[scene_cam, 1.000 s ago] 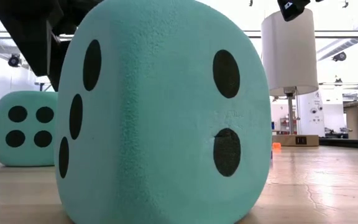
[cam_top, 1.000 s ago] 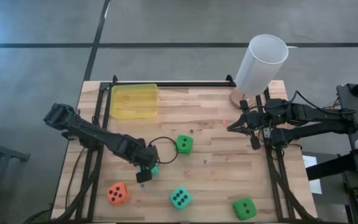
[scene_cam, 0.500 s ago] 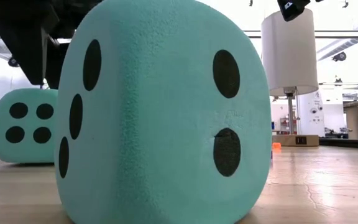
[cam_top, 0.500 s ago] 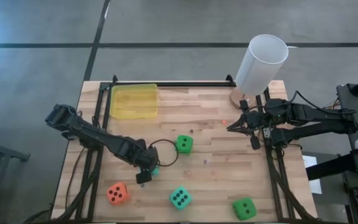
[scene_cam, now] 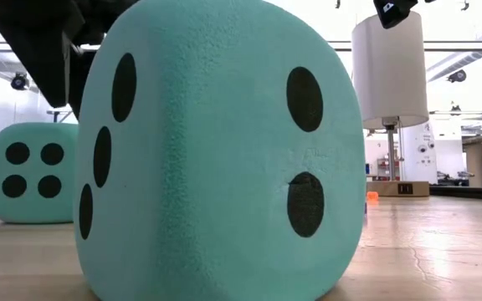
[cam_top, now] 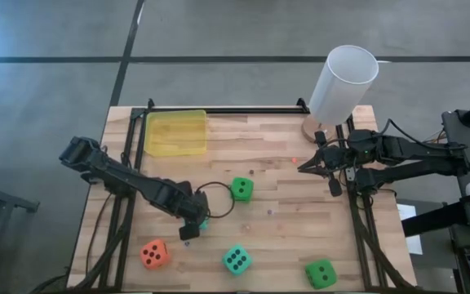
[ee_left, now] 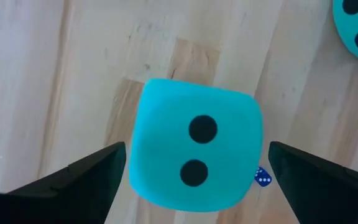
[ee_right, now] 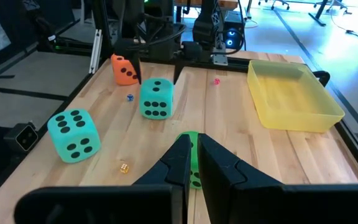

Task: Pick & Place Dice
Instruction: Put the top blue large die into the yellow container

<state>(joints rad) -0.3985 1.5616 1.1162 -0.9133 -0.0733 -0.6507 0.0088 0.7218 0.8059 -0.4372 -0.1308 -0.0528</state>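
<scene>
Landmark for all placements: the translucent yellow tray [cam_top: 176,133], set at the far left part of the wooden desk [cam_top: 276,163], presumably the drop-off for the dice.

1. Left gripper [cam_top: 192,224]: lowered over a teal die [ee_left: 194,151], nearer the front edge than the tray. In the left wrist view the fingers [ee_left: 73,180] are spread wide, one on each side of the die and apart from it; nothing is gripped. The straddling pose is judged to be preparation for a grasp. The die's two-pip face is turned toward the wrist camera.

2. Second teal die [cam_top: 237,260]: nearer the front than the tray and to its right, close to the low camera.

3. Green die [cam_top: 241,189]: right of the tray, toward mid-desk, beside a black cable loop [cam_top: 215,198].

4. Second green die [cam_top: 321,273]: at the front right, well apart from the tray.

5. Orange-red die [cam_top: 154,254]: near the front edge, in line with the tray.

6. Right gripper [cam_top: 303,167]: parked well to the right of the tray, near a white cylinder [cam_top: 343,84]; fingers [ee_right: 180,163] are pressed together, holding nothing. The arm is judged to be waiting.

7. Tiny blue die [ee_left: 262,177]: lying just beside the straddled die.

Writing: no brand, label or legible text is visible; only pips are seen.
</scene>
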